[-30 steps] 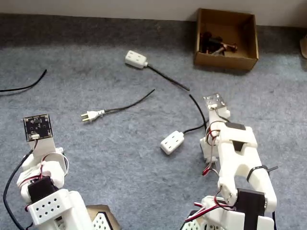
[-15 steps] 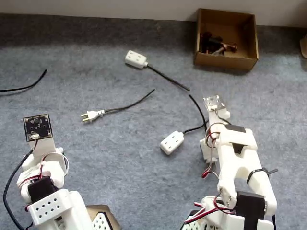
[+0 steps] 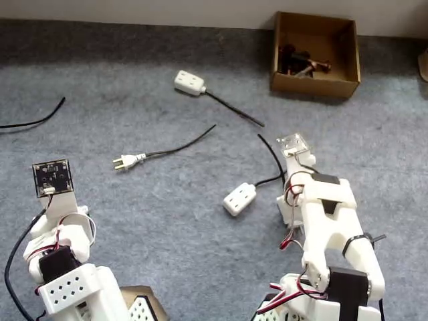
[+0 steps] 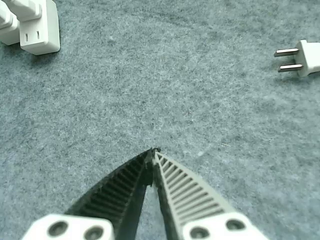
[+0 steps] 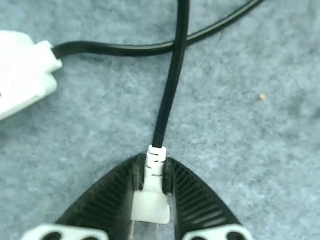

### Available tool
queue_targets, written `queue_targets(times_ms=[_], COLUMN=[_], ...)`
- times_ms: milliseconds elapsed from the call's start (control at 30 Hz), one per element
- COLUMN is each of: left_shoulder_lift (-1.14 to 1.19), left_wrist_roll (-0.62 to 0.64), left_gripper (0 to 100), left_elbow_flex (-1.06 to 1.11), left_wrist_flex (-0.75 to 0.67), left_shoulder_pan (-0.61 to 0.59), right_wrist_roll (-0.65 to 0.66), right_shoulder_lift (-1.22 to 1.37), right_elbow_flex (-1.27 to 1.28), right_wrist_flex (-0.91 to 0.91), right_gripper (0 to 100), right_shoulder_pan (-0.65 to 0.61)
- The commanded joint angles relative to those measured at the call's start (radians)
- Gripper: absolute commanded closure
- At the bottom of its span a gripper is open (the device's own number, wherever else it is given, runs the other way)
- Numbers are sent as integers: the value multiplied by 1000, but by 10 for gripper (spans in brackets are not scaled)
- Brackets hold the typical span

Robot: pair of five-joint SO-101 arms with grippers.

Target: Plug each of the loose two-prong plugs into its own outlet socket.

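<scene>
Right claw is the story here. High view first: the right arm has swung a touch toward the near socket block in the last second. The black cord running out from under its wrist has slid the same way. To me that says the plug is gripped and travelling with the arm, not lying on the desk. I'd call this the carry-and-line-up step, with the held plug not plugged in yet. The loose plug hasn't budged. It lies well out from the near socket block on the side away from the right arm, prongs pointing away from the block. The far socket block sits well beyond the near one, toward the back of the desk, also unmoved.

Left wrist view: the left claw is pinched together at the tips with nothing in it, over bare desk. The loose plug is out ahead, well apart from it, and so is what I take for another socket block.

Right wrist view: the jaws are parted only as wide as the held plug and clamped on its white body. Its prongs stick back toward the camera, and its cord leads forward, crossing the near socket block's own cord. The block is near the claw but apart from the plug. The prongs face away from it, so I reckon the plug needs turning before any push.
</scene>
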Motion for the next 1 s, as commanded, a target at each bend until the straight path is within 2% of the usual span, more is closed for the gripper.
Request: queue_targets(times_ms=[0,167,533,967], left_shoulder_lift=[-15,-15,-15,-15], left_wrist_roll=[-6,-6,-6,-6], left_gripper=[993,993,993,993], left_elbow_flex=[-10,-10,-10,-10], left_wrist_flex=[-14,-14,-14,-14], left_shoulder_pan=[13,13,15,15], right_wrist_roll=[15,12,9,8], right_shoulder_lift=[15,2,2,2], right_elbow_flex=[28,24,-171,-367], right_wrist_flex=[28,31,268,433], right_gripper=[988,992,992,992], right_shoulder_pan=[-31,-25,-31,-35])
